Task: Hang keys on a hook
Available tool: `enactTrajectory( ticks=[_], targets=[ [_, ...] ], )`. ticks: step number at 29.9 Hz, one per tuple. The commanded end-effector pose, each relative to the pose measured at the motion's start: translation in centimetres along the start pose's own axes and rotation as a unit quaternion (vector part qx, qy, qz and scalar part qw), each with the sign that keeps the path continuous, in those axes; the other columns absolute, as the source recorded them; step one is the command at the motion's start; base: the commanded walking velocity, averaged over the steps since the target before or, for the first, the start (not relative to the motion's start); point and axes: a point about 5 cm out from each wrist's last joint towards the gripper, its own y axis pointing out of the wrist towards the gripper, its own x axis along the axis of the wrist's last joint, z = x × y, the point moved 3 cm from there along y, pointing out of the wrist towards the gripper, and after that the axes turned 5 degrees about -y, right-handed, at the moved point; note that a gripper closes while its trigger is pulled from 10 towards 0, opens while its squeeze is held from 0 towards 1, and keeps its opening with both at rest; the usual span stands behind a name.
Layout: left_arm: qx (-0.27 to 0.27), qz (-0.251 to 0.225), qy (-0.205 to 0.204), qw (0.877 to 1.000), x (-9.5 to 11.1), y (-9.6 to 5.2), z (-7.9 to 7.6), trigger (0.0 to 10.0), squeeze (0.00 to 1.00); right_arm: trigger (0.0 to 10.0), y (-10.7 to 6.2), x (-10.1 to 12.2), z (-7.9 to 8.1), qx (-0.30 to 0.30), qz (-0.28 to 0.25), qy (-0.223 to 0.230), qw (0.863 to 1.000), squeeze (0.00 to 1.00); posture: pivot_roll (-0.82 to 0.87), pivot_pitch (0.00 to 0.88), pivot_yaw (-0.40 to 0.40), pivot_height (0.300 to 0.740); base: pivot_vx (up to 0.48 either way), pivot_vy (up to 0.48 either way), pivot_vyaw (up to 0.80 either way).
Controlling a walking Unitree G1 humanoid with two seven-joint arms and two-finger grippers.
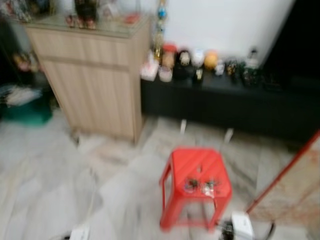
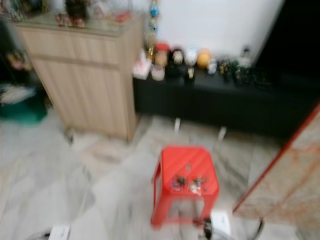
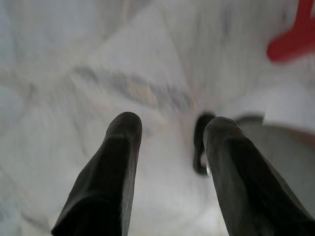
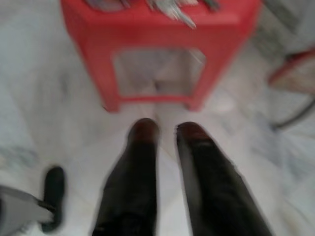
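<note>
Pale marble floor (image 1: pixel 45 180) is stretching across a blurred living room, with a light wooden cabinet (image 1: pixel 95 80) standing at the left against a white wall and a long black low unit (image 1: pixel 225 107) running beside it to the right, crowded with small figurines (image 1: pixel 197 62) too smeared to identify. Near the middle of the floor a red plastic stool (image 1: pixel 196 187) is standing, and two small clumps of keys (image 1: pixel 200 186) are lying on its top, toward the edge nearer the robot; their details are not resolving. A red-framed panel (image 1: pixel 295 185) is leaning at the right edge. The left gripper (image 3: pixel 170 132) is hanging over bare marble with its two black fingers spread wide apart and holding nothing, a red stool leg (image 3: pixel 293 42) showing at the corner. The right gripper (image 4: pixel 167 130) is pointing at the floor just in front of the stool, fingers set narrowly apart with a slim gap and empty, the keys lying on the stool top beyond.
</note>
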Motion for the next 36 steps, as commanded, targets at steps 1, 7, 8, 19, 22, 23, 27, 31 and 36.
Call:
enactTrajectory(
  ticks=[1, 7, 8, 19, 22, 23, 27, 31, 36],
  targets=[
    [-0.009, -0.003, -0.003, 1.000, 0.3, 0.2, -0.9, 10.0, 0.00, 10.0, -0.4, -1.3, -1.2, -0.016, 0.019, 0.007, 1.000, 0.00, 0.07, 0.000, -0.053, 0.716, 0.322, 0.000, 0.00],
    [-0.012, -0.012, -0.030, 0.999, 1.0, 0.3, -1.4, 10.0, 0.00, 10.0, -0.2, -0.4, -1.5, -0.020, 0.011, 0.011, 1.000, 0.00, 0.07, 0.000, -0.060, 0.716, 0.047, 0.000, 0.00],
    [-0.013, -0.013, -0.030, 0.999, 1.1, 0.3, -1.4, 10.0, 0.00, 10.0, -0.2, -0.3, -1.5, -0.021, 0.010, 0.011, 1.000, 0.00, 0.07, 0.000, -0.061, 0.716, 0.000, 0.000, 0.00],
    [-0.022, -0.038, -0.046, 0.998, 3.3, 0.7, -2.2, 10.0, 0.00, 10.0, 0.1, 1.9, -2.0, -0.035, -0.021, 0.063, 0.997, 0.00, 0.04, 0.000, -0.049, 0.716, 0.000, 0.000, 0.00],
    [-0.020, -0.042, -0.043, 0.998, 3.8, 0.7, -2.0, 10.0, 0.00, 10.0, 0.3, 2.4, -1.9, -0.035, -0.024, 0.063, 0.997, 0.00, 0.04, 0.000, -0.046, 0.716, 0.000, 0.000, 0.00],
    [-0.019, -0.043, -0.042, 0.998, 3.9, 0.7, -2.0, 10.0, 0.00, 10.0, 0.3, 2.5, -1.8, -0.036, -0.025, 0.068, 0.997, 0.00, 0.04, 0.000, -0.039, 0.716, 0.000, 0.000, 0.00],
    [-0.015, -0.055, -0.042, 0.997, 4.6, 0.7, -1.5, 10.0, 0.00, 10.0, 0.4, 3.0, -1.5, -0.034, -0.031, 0.076, 0.996, 0.00, 0.05, 0.000, -0.016, 0.716, 0.000, 0.000, 0.00],
    [-0.013, -0.063, -0.035, 0.997, 4.8, 0.7, -1.1, 10.0, 0.00, 10.0, 0.4, 3.0, -1.4, -0.033, -0.030, 0.080, 0.996, 0.00, 0.07, 0.000, 0.000, 0.716, 0.000, 0.000, 0.00],
    [-0.007, -0.059, -0.029, 0.998, 4.6, 0.6, -0.7, 10.0, 0.00, 10.0, 0.4, 2.6, -1.2, -0.026, -0.018, 0.070, 0.997, 0.00, 0.07, 0.000, 0.010, 0.716, 0.000, 0.000, 0.00]
  ],
)
